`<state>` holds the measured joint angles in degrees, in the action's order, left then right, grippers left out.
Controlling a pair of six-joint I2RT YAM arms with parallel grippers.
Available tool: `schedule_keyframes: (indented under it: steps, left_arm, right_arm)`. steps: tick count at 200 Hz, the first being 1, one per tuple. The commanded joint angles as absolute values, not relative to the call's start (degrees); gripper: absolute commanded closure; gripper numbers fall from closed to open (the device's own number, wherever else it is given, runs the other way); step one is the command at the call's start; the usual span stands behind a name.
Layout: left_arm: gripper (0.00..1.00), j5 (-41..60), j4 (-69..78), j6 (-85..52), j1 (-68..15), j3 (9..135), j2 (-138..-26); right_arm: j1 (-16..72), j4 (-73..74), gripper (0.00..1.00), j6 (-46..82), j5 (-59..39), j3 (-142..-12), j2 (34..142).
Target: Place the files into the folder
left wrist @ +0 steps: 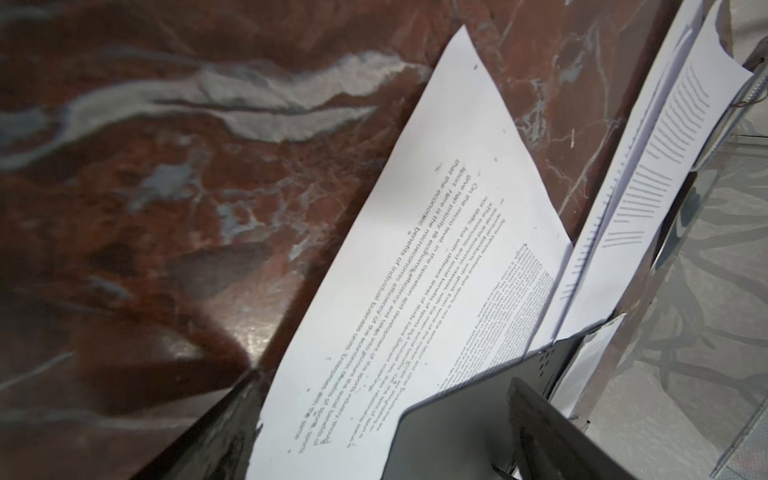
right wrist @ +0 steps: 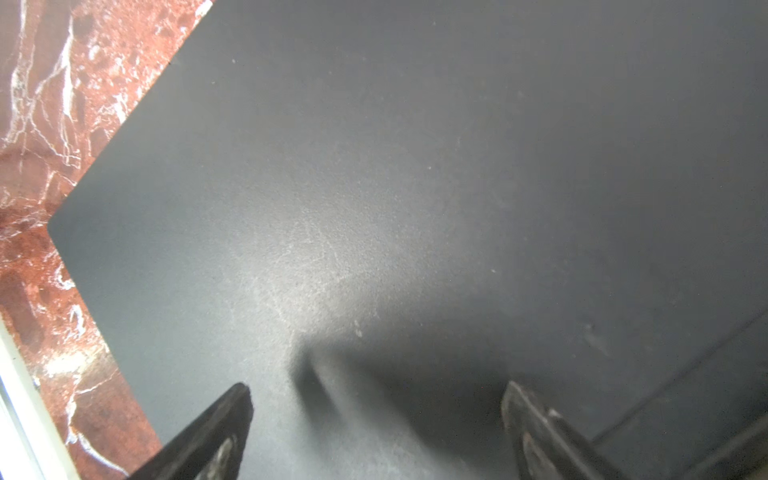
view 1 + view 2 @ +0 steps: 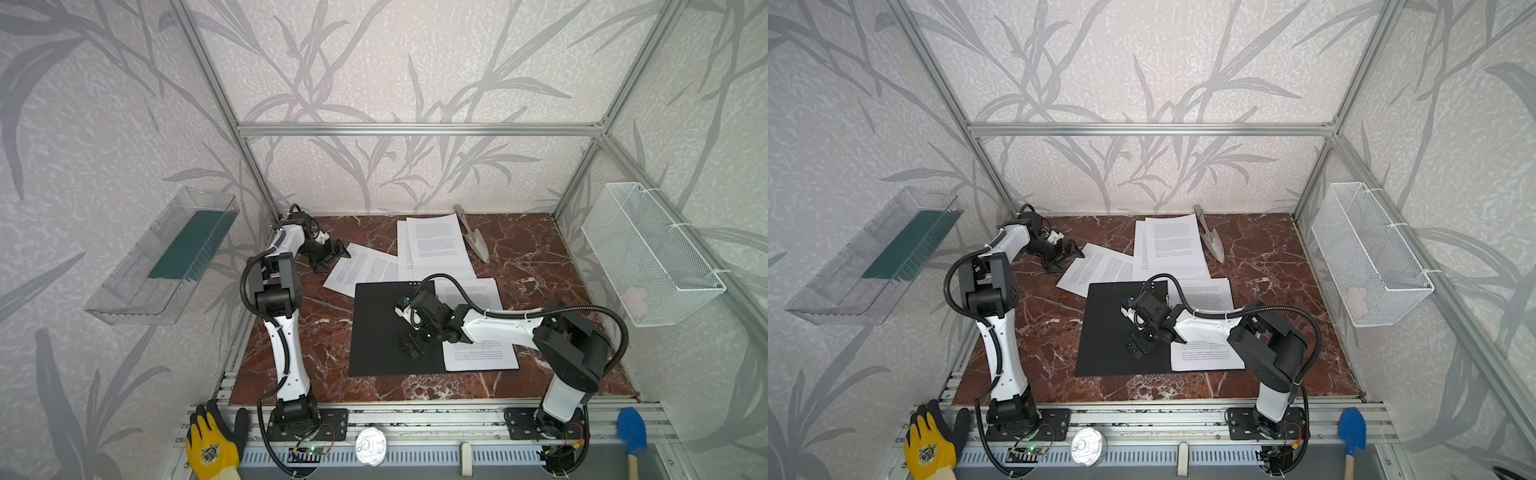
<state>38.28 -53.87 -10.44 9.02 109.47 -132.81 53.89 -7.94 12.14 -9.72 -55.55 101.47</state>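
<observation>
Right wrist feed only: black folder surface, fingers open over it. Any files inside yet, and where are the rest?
Observer: None on the folder. It looks closed, and one sheet lies along its right edge.
Operator: Others?
Observer: An angled sheet and a back stack of two lie behind the folder.
Operator: Left arm?
Observer: Left gripper is open by the angled sheet's far corner, holding nothing.
</observation>
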Motion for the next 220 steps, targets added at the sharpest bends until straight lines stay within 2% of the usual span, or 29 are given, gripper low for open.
schedule_keyframes:
  steps: [1, 40, 66, 120, 179, 197, 220]
  left_arm:
    - [0.08, 43.95, -57.11, -7.36, 8.91, 111.01, -132.56]
    - [0.10, 49.57, -56.74, -5.99, 8.70, 110.35, -131.76]
    - [0.11, 49.10, -58.09, -4.32, 8.53, 110.79, -131.76]
    - [0.23, 51.31, -62.00, 5.07, 7.70, 110.89, -132.49]
    - [0.27, 41.29, -57.08, 4.57, 5.30, 108.63, -129.75]
    - [0.28, 35.52, -54.70, 2.66, 5.24, 108.37, -129.18]
    - [0.31, 35.85, -52.44, 1.69, 5.19, 108.04, -128.81]
  right_arm:
    - [53.81, -10.09, 0.06, 12.66, -11.38, -56.07, 103.36]
    - [53.85, -10.33, 0.06, 12.49, -11.80, -56.34, 103.62]
    - [53.88, -10.63, 0.06, 12.51, -12.14, -56.59, 103.80]
    - [53.82, -10.72, 0.07, 12.45, -12.74, -56.68, 103.62]
    - [53.88, -11.00, 0.07, 12.31, -13.19, -56.78, 103.71]
    - [53.88, -11.16, 0.07, 12.27, -13.30, -56.96, 103.80]
    - [53.87, -11.25, 0.08, 12.19, -13.39, -56.91, 103.80]
